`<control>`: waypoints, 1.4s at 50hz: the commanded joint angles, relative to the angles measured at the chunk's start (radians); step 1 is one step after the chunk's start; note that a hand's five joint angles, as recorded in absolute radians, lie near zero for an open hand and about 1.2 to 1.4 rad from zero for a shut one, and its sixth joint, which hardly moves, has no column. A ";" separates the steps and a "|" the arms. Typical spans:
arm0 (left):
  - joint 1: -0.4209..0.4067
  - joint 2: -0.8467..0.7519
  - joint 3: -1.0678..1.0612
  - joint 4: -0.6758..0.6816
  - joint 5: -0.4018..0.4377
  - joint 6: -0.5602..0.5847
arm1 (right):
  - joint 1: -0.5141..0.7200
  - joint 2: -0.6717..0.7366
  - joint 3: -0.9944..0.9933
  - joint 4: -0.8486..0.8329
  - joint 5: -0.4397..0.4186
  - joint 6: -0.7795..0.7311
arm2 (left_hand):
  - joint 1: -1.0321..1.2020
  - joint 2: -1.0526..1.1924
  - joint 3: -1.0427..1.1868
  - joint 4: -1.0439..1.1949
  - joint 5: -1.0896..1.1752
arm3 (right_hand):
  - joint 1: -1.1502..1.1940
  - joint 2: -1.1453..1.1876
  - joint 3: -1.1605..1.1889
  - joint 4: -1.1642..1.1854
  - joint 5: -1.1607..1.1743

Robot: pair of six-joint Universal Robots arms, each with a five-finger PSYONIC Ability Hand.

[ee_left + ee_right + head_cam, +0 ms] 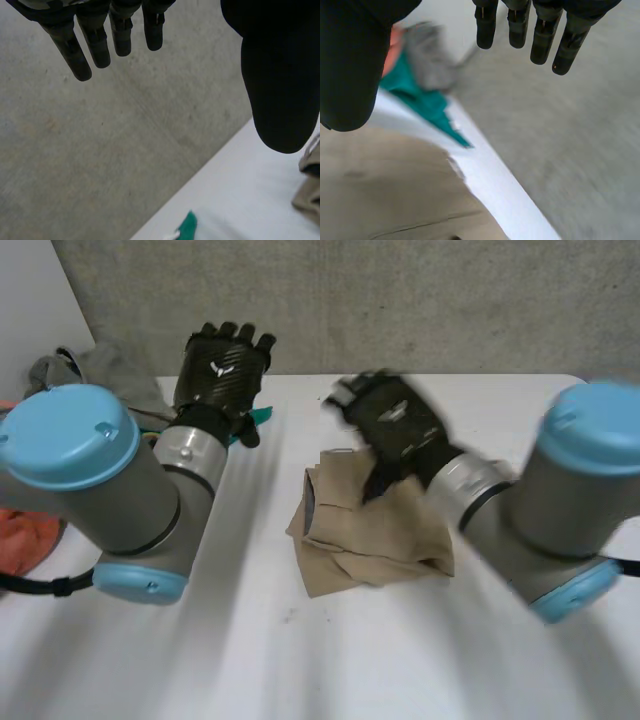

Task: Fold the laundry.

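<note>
A tan cloth, loosely folded with creases, lies in the middle of the white table. My right hand hovers over its far edge, fingers straight and apart from the thumb, holding nothing. In the right wrist view the tan cloth lies under the palm of the right hand. My left hand is raised at the table's back left, well clear of the cloth, fingers straight and empty. The left wrist view has the left hand in front of the wall, with a tan cloth corner beside the thumb.
A green cloth lies at the back edge under my left hand. A grey garment is heaped at the back left and an orange one at the left edge. Past the back edge is a grey wall.
</note>
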 commanded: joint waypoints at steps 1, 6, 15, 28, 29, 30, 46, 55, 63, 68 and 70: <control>-0.090 -0.091 0.152 -0.089 0.052 -0.089 | -0.181 -0.069 -0.006 0.155 0.046 0.303 | 0.006 -0.008 -0.016 -0.007 -0.027 | -0.029 -0.046 -0.041 -0.062 -0.068; -0.143 -0.212 0.272 -0.201 0.123 -0.126 | -0.203 0.009 -0.070 0.267 0.054 0.274 | 0.012 -0.002 -0.010 -0.001 -0.021 | -0.029 -0.046 -0.041 -0.062 -0.068; -0.176 -0.485 0.551 -0.445 0.120 -0.132 | -0.204 0.210 -0.219 0.384 0.040 0.241 | 0.050 0.036 0.028 0.037 0.017 | -0.029 -0.046 -0.041 -0.062 -0.068; -0.138 -0.580 0.645 -0.571 -0.012 0.046 | -0.203 0.338 -0.274 0.384 0.032 0.142 | 0.094 0.080 0.072 0.082 0.061 | -0.029 -0.046 -0.041 -0.062 -0.068; -0.138 -0.583 0.642 -0.572 -0.012 0.058 | -0.203 0.358 -0.288 0.384 0.035 0.134 | 0.094 0.080 0.072 0.082 0.061 | -0.029 -0.046 -0.041 -0.062 -0.068; -0.138 -0.591 0.639 -0.572 -0.012 0.078 | -0.203 0.367 -0.294 0.384 0.037 0.131 | 0.091 0.077 0.069 0.079 0.058 | -0.029 -0.046 -0.041 -0.062 -0.068; -0.135 -0.614 0.639 -0.566 0.061 0.098 | -0.203 0.431 -0.346 0.387 0.055 0.039 | 0.083 0.068 0.060 0.070 0.049 | -0.029 -0.046 -0.041 -0.062 -0.068; -0.124 -0.423 0.579 -0.543 0.074 0.075 | -0.195 0.214 -0.270 0.376 0.078 0.124 | 0.015 0.001 -0.007 0.003 -0.018 | -0.029 -0.046 -0.041 -0.062 -0.068; -0.063 -0.134 0.317 -0.425 0.251 -0.017 | -0.256 0.031 -0.058 0.342 0.109 0.336 | 0.003 -0.011 -0.019 -0.010 -0.030 | -0.029 -0.046 -0.041 -0.062 -0.068; -0.011 -0.011 0.165 -0.401 0.397 -0.051 | -0.327 0.023 0.083 0.333 0.083 0.392 | 0.006 -0.008 -0.016 -0.007 -0.027 | -0.029 -0.046 -0.041 -0.062 -0.068; 0.008 0.022 0.110 -0.401 0.471 -0.060 | -0.327 0.028 0.125 0.320 0.052 0.406 | 0.006 -0.008 -0.016 -0.007 -0.027 | -0.029 -0.046 -0.041 -0.062 -0.068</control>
